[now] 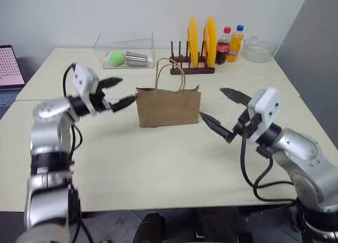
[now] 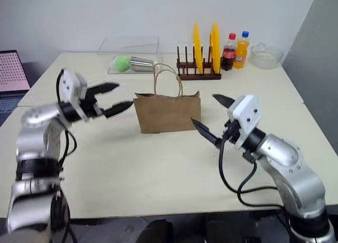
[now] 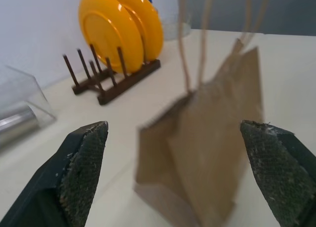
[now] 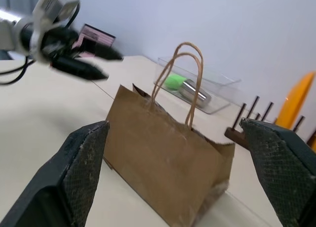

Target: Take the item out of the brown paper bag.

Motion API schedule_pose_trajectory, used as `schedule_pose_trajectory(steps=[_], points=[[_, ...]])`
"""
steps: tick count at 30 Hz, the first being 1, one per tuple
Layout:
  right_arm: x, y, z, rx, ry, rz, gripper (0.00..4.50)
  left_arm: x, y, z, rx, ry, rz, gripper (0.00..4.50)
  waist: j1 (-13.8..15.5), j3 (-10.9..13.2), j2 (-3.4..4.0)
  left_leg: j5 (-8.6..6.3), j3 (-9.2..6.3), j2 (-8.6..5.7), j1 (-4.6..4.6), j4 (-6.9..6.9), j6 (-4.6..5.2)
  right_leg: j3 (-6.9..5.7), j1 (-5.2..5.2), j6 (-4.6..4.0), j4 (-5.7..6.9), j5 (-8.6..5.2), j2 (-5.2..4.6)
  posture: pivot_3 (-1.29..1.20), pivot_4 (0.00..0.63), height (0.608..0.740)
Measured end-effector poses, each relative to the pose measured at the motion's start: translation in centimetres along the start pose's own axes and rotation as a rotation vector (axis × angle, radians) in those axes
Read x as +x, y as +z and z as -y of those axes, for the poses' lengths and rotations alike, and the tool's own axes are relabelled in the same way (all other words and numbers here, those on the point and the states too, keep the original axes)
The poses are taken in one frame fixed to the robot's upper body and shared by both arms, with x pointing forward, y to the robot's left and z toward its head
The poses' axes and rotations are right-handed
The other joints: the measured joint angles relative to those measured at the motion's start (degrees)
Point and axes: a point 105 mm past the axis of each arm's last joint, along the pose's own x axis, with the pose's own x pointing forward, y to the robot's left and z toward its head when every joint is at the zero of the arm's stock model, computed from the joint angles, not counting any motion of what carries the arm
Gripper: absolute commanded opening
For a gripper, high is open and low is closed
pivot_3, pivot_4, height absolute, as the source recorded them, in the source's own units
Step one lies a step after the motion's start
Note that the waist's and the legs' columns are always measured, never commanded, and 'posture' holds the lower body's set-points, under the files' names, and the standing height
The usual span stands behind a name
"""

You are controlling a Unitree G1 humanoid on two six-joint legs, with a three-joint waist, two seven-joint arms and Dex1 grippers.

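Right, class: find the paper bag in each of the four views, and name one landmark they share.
Left eye: bag at table centre, between the grippers.
Right eye: bag centre, upright.
Left wrist: bag close, seen end-on.
Right wrist: bag centre, broadside.
Shared landmark: the yellow plates in their rack, behind the bag.

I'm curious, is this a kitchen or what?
Probably a test room set up like a kitchen: a plain table with yellow plates in a rack, soda bottles and a paper bag.

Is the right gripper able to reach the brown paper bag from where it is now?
Probably yes. The right gripper is open beside the brown paper bag, apart from it, with bare table between and nothing blocking.
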Motion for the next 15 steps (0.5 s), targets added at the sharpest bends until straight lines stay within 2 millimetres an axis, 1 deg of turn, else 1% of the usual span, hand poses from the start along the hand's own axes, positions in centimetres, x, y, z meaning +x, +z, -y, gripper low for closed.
schedule_pose_trajectory(steps=[1,2,3,4,5,8,10,12,13,15], points=[[0.4,0.0,0.3,0.001,0.012,0.004,4.50,-0.6,-0.1,0.9,-0.015,0.020,0.001,4.46,0.0,0.0,0.00,0.00,0.00,0.00,0.00,0.00,0.00,0.01,0.01,0.00,-0.01,0.00,0.00,0.00,0.150,0.740],[0.9,0.1,0.8,-0.001,0.021,0.006,4.32,-1.0,-0.1,2.1,-0.026,0.034,0.007,4.49,0.1,0.0,0.00,0.00,0.01,0.00,0.01,0.00,0.00,0.01,0.04,0.00,-0.01,0.00,-0.01,0.00,0.150,0.740],[1.8,-0.1,1.1,-0.005,0.041,-0.001,4.10,-1.6,-0.2,3.3,-0.026,0.061,0.012,4.50,0.1,0.0,0.01,0.00,0.08,0.00,0.07,0.01,0.00,0.07,0.05,0.00,-0.03,0.00,-0.01,0.00,0.150,0.740],[2.5,-0.1,1.6,-0.022,0.045,-0.008,3.90,-1.9,-0.4,4.7,-0.038,0.067,0.019,4.50,0.1,0.0,0.02,0.00,0.13,-0.03,0.12,0.00,0.00,0.12,0.09,0.00,-0.03,0.00,-0.03,0.00,0.150,0.740],[3.0,-0.3,2.3,-0.033,0.040,-0.015,3.60,-1.9,-0.5,6.1,-0.056,0.064,0.024,4.50,0.3,0.0,0.00,0.00,0.10,-0.03,0.12,0.00,0.00,0.10,0.10,-0.01,-0.03,0.00,-0.02,0.00,0.150,0.740],[4.5,-0.8,3.3,-0.060,0.056,-0.038,2.48,-2.4,-0.8,8.1,-0.097,0.119,0.035,4.50,0.8,0.0,0.00,0.00,0.12,-0.03,0.14,0.00,0.00,0.10,0.11,-0.01,-0.01,0.00,-0.02,0.00,0.150,0.740],[5.9,-1.0,4.4,-0.082,0.067,-0.053,1.78,-2.8,-0.7,9.8,-0.120,0.152,0.047,4.50,0.8,0.0,0.00,0.00,0.22,-0.03,0.16,0.00,0.00,0.17,0.10,-0.02,-0.04,0.01,-0.01,0.00,0.150,0.740],[6.8,-1.0,5.5,-0.122,0.066,-0.070,1.06,-3.0,-0.8,11.3,-0.144,0.139,0.040,4.50,0.8,0.0,0.00,0.00,0.23,-0.02,0.18,-0.01,0.00,0.17,0.09,-0.03,-0.02,0.01,0.01,0.00,0.150,0.740],[7.9,-1.0,6.3,-0.156,0.076,-0.085,0.68,-3.4,-1.0,12.1,-0.165,0.135,0.029,4.50,0.6,0.0,0.03,0.00,0.29,-0.02,0.21,-0.02,0.00,0.20,0.09,-0.04,-0.01,0.00,0.01,0.00,0.150,0.740],[9.0,-1.1,8.1,-0.214,0.067,-0.122,0.03,-3.6,-1.1,13.1,-0.192,0.120,0.018,4.50,0.5,0.0,0.05,0.00,0.32,0.00,0.25,-0.06,0.00,0.22,0.09,-0.06,-0.01,-0.01,0.03,0.00,0.150,0.740]])
